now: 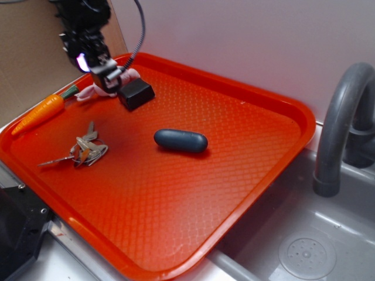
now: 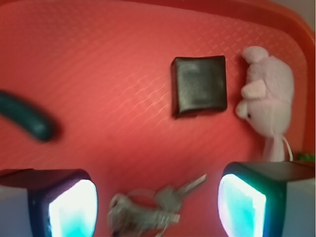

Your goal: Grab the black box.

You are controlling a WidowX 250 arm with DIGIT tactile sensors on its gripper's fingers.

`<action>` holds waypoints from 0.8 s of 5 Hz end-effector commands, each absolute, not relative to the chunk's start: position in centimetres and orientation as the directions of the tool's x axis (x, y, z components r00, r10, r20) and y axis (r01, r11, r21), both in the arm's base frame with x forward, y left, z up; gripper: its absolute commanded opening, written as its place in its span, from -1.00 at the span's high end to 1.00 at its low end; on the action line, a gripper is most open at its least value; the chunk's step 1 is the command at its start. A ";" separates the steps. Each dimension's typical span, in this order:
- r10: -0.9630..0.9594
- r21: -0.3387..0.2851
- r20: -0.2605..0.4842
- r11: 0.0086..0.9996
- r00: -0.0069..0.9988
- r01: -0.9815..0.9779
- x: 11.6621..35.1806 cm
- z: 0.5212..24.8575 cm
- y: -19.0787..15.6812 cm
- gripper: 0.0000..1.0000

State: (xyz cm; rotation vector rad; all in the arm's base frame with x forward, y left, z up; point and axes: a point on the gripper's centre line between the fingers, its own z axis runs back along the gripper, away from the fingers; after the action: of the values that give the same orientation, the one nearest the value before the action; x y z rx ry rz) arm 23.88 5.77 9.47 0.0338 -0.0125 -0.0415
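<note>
Currently the released gripper [image 2: 157, 207] should advance toward twelve o'clock, straddling the small matte black rectangular box [image 2: 199, 86], avoiding the pink plush toy [image 2: 269, 96].

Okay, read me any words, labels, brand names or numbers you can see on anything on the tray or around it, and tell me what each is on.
There is no readable text in either view.
black box: plain matte faces, no label showing.
dark blue-grey capsule: no marking visible.
keys: too small and blurred to show any stamping.
pink plush, toy carrot, orange tray and grey faucet: no print visible.
</note>
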 end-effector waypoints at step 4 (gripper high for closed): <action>-0.090 0.051 0.072 0.995 0.993 0.086 30.6 3.5 8.3 -1.00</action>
State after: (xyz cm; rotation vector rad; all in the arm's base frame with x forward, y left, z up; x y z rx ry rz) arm 29.82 8.74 2.73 0.0336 -0.0379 -0.0576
